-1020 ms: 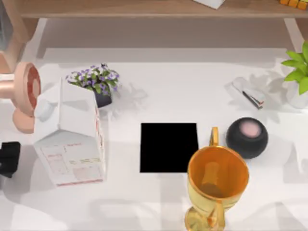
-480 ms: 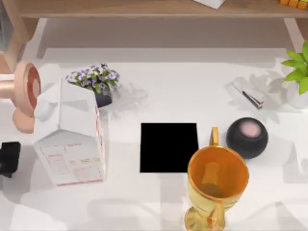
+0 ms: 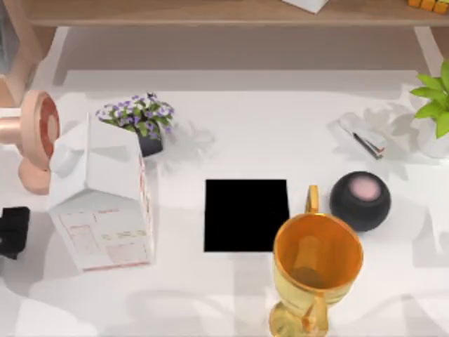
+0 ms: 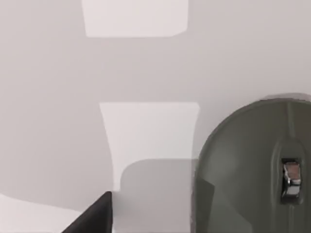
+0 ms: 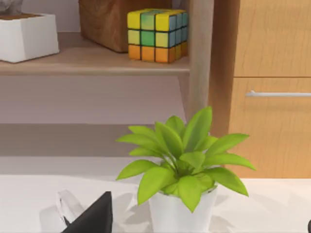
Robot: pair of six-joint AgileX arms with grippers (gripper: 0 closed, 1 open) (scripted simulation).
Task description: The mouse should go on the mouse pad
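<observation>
The black, nearly square mouse pad (image 3: 245, 215) lies flat at the table's middle. The grey mouse (image 3: 63, 161) is out of sight in the top view. The left wrist view has the mouse's rounded back and scroll wheel (image 4: 252, 165) close up, just beyond one black finger (image 4: 95, 218). My left gripper (image 3: 14, 232) sits at the table's left edge, in front of the mouse, open and holding nothing. In the right wrist view one black finger (image 5: 95, 216) of my right gripper stands bare and open, facing the green plant (image 5: 182, 160).
A gold trophy cup (image 3: 316, 267) stands at the pad's front right corner, with a black ball with a pink top (image 3: 360, 200) behind it. A purple flower pot (image 3: 140, 119), a pink fan (image 3: 31, 137), a stapler (image 3: 365, 139) and a leafy plant (image 3: 435, 105) line the back.
</observation>
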